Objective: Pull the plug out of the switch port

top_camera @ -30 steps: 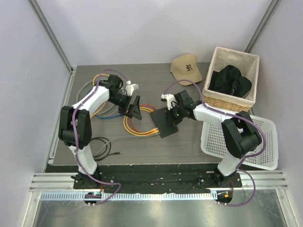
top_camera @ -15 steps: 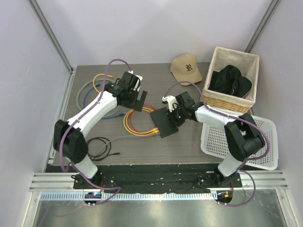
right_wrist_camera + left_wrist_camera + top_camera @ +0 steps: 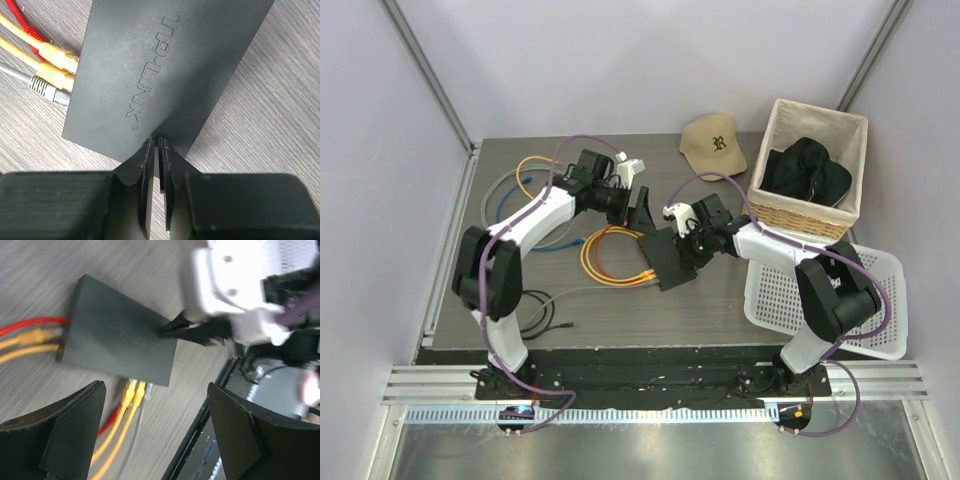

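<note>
Left pincer (image 3: 640, 207), released wide, has advanced closer to the switch (image 3: 670, 260) at the centre of the desk (image 3: 620, 305). Right pincer (image 3: 159, 143), nearly clenched, stays pressed on the switch edge. Plugs (image 3: 56, 70) are seated.

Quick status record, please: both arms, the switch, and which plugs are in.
switch: flat on the table, TP-LINK face up
plugs: two yellow and one grey seated along one side; a red cable runs to that same side
left gripper: jaws open, holding nothing, over the switch
right gripper: jaws nearly shut, tips at a switch edge that has no plugs
task: no plug pulled yet
</note>
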{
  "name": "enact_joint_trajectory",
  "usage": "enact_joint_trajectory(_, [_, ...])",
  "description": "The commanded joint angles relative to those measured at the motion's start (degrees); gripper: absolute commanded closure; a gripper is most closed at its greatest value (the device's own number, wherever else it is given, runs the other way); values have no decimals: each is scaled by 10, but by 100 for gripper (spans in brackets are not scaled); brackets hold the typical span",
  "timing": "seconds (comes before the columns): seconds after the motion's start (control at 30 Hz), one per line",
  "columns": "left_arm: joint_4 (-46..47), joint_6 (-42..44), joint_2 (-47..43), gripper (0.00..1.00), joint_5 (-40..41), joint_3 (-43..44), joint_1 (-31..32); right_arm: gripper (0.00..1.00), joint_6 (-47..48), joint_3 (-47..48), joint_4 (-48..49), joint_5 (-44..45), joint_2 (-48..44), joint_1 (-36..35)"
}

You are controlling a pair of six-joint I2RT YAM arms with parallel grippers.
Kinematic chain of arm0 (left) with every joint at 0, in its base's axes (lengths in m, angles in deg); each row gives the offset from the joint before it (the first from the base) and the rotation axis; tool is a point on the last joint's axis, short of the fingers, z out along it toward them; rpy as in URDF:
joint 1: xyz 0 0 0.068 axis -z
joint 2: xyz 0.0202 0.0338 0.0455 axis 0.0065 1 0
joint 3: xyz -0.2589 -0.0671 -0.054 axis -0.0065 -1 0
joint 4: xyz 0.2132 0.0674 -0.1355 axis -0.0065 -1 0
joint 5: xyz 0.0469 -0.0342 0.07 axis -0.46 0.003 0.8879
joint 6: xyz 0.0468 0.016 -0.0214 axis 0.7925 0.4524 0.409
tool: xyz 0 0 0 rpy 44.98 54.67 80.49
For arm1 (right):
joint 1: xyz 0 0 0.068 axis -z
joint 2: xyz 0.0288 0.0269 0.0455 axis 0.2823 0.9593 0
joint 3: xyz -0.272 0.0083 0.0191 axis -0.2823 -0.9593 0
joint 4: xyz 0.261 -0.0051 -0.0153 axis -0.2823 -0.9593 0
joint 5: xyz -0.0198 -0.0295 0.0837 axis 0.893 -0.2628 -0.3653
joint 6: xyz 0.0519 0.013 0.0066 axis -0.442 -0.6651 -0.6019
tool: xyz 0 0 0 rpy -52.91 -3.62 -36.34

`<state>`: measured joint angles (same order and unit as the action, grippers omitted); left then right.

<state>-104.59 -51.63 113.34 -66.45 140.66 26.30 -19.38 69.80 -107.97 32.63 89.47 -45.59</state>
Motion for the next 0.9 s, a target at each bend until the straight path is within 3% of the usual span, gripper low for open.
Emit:
enact_joint_trajectory(0.0, [84, -9, 95, 14, -194, -20, -29, 83, 12, 2, -27, 15, 0, 0])
enact_joint_trajectory(0.13, [46, 39, 120, 25, -184, -23, -26, 83, 6, 2, -25, 5, 13, 1])
enact_joint_trajectory(0.47, [4, 90, 127, 33, -130, -50, -22, 83, -7, 0, -16, -5, 32, 0])
enact_joint_trajectory(0.63, [-26, 110, 149, 39, -154, -39, -20, 83, -5, 7, -15, -3, 37, 0])
enact_joint_trajectory(0.87, [-37, 115, 169, 39, -174, -33, -10, 83, -7, -1, -14, -6, 31, 0])
